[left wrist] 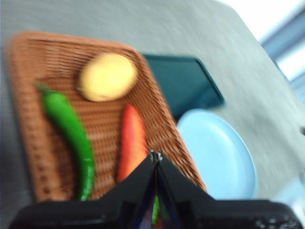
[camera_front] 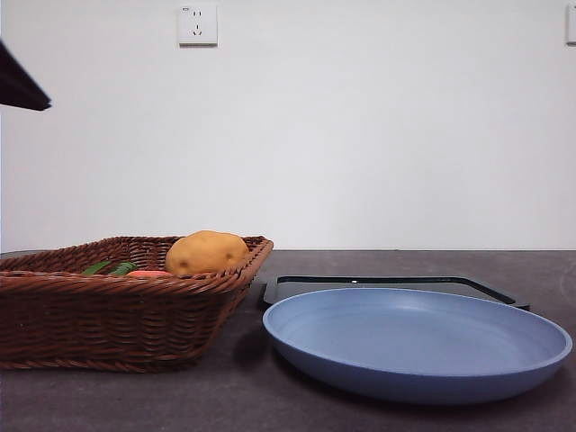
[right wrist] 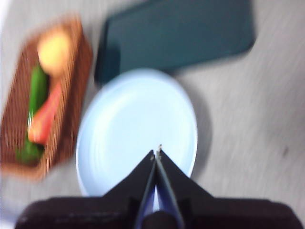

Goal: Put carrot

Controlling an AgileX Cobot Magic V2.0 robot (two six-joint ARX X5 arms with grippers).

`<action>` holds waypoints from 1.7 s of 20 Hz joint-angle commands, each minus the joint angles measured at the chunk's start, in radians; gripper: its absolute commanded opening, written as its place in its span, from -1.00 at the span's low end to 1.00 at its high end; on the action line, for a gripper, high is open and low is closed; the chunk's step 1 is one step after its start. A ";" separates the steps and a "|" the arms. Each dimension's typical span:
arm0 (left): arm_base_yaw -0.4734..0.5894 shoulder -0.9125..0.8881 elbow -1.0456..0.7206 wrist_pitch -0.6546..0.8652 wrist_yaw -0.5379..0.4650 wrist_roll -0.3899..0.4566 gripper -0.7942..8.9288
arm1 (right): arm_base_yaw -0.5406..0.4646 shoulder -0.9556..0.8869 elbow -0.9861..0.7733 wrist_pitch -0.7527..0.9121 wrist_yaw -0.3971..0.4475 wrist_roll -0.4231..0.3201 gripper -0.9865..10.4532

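The carrot is seen lying in the basket, ungrasped. The left claw is held above it, pressed together; spreading and lowering are needed next. The right claw, also pressed together, is held over the plate.

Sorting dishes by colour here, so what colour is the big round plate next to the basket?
Light blue; the plate shows best in the front view.

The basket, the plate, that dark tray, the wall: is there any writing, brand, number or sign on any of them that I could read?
None: no readable text in any view.
Wicker basket, blue plate, dark tray: no lettering shows.
Wall socket: only its slots show, no readable marking.
Both wrist views are blurred; the carrot, potato and green pepper show no labels.
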 commanded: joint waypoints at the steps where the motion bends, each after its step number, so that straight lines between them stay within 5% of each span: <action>1: -0.042 0.066 0.077 -0.075 0.011 0.119 -0.82 | 0.002 0.099 0.053 -0.068 -0.022 -0.104 -0.81; 7: -0.112 0.114 0.125 -0.106 0.006 0.167 -0.80 | 0.002 0.298 0.066 -0.076 0.002 -0.148 -0.59; 10: -0.112 0.114 0.125 -0.085 -0.004 0.152 -0.41 | 0.002 0.378 0.066 0.002 0.016 -0.143 -0.44; 19: -0.113 0.114 0.125 -0.052 -0.040 0.125 -0.32 | 0.081 0.659 0.065 0.219 0.013 -0.094 -0.45; 22: -0.113 0.114 0.125 -0.053 -0.079 0.124 -0.32 | 0.114 0.721 0.065 0.258 0.015 -0.065 -0.58; 25: -0.113 0.114 0.125 -0.052 -0.082 0.124 -0.32 | 0.119 0.727 0.065 0.257 0.017 -0.041 -0.80; 30: -0.121 0.114 0.125 -0.036 -0.085 0.069 -0.09 | 0.119 0.681 0.065 0.216 0.018 -0.027 -0.82; 34: -0.179 0.134 0.125 -0.033 -0.140 0.070 -0.09 | 0.118 0.567 0.065 0.126 0.023 -0.032 -0.82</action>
